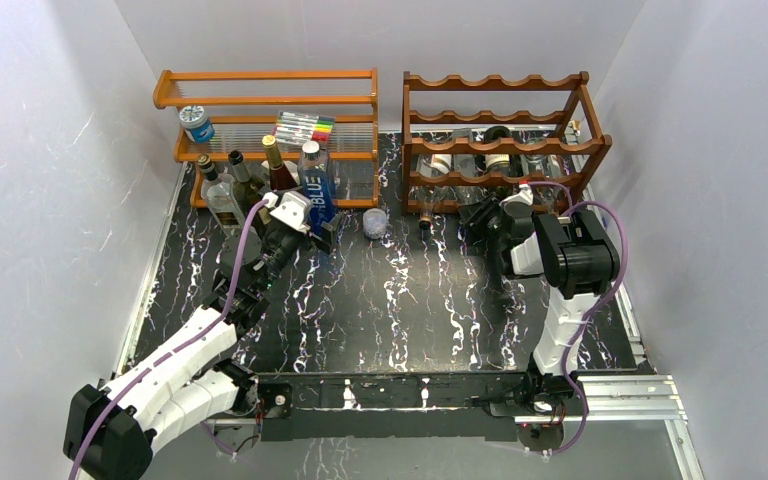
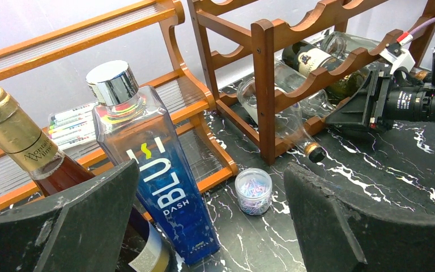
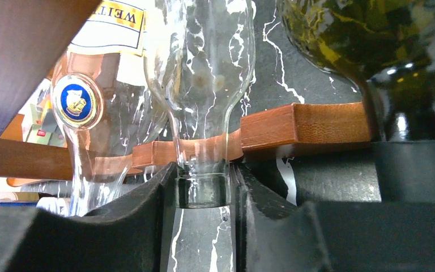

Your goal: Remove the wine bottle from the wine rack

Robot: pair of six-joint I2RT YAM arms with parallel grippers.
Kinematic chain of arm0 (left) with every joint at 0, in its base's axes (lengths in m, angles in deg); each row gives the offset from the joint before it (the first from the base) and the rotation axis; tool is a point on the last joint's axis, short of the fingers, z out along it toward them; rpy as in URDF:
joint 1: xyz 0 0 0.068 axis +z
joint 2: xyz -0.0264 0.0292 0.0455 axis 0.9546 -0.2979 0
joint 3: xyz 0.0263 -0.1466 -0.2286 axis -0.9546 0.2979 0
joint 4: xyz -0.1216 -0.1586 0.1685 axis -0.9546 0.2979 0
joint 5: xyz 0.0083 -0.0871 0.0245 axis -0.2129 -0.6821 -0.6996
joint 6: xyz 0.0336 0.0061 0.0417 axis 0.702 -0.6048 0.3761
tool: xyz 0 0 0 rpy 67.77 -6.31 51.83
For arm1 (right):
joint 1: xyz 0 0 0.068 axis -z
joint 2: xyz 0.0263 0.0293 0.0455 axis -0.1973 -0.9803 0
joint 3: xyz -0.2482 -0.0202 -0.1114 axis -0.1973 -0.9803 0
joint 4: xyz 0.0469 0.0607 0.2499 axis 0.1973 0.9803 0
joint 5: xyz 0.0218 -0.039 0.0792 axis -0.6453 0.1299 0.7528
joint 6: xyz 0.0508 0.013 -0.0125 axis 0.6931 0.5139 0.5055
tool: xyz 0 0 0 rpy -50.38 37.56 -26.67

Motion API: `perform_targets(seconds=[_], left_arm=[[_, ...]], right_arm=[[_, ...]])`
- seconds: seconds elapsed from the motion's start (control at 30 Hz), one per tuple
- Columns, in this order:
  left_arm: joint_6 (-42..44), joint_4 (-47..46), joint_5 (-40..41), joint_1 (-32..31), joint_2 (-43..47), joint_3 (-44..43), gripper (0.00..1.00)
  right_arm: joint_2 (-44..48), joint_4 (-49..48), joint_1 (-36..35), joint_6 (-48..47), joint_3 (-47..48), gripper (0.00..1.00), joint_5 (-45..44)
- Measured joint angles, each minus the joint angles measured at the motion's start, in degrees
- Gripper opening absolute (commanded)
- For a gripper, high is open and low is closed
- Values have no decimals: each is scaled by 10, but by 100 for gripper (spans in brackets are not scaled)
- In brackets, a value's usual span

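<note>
The dark reddish-brown wine rack (image 1: 500, 140) stands at the back right with several bottles lying in its scalloped cradles. In the right wrist view a clear glass wine bottle (image 3: 209, 73) lies over the rack's lower front rail (image 3: 311, 124), its mouth pointing at me. My right gripper (image 3: 203, 192) is shut on that mouth, one black pad against each side. From above, the right gripper (image 1: 485, 215) sits at the foot of the rack. My left gripper (image 1: 310, 222) hangs open by the standing bottles on the left, and its fingers (image 2: 340, 226) hold nothing.
A dark green bottle (image 3: 374, 34) and a labelled clear bottle (image 3: 76, 102) flank the gripped one. A lighter orange shelf (image 1: 265, 100) stands back left with upright bottles before it, among them a blue one (image 2: 153, 170). A small jar of clips (image 2: 253, 191) sits between shelf and rack.
</note>
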Motion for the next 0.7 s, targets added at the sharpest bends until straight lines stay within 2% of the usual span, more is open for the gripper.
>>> perform_targets(seconds=[0.13,0.27,0.4,0.53,0.7], left_arm=[[0,0,-1,0,0,0,98],[0,0,-3,0,0,0,98],[0,0,-4,0,0,0,98],[0,0,-5,0,-1,0,98],[0,0,-8,0,-2,0,98]], right_arm=[[4,4,0,-1,0,27,0],[36,27,0,-5,-3,24,-6],[85,59,2,-15,-11,16,-12],[116,84,3,-17,-26,13,-10],[142,97,3,-18,-64,4,-1]])
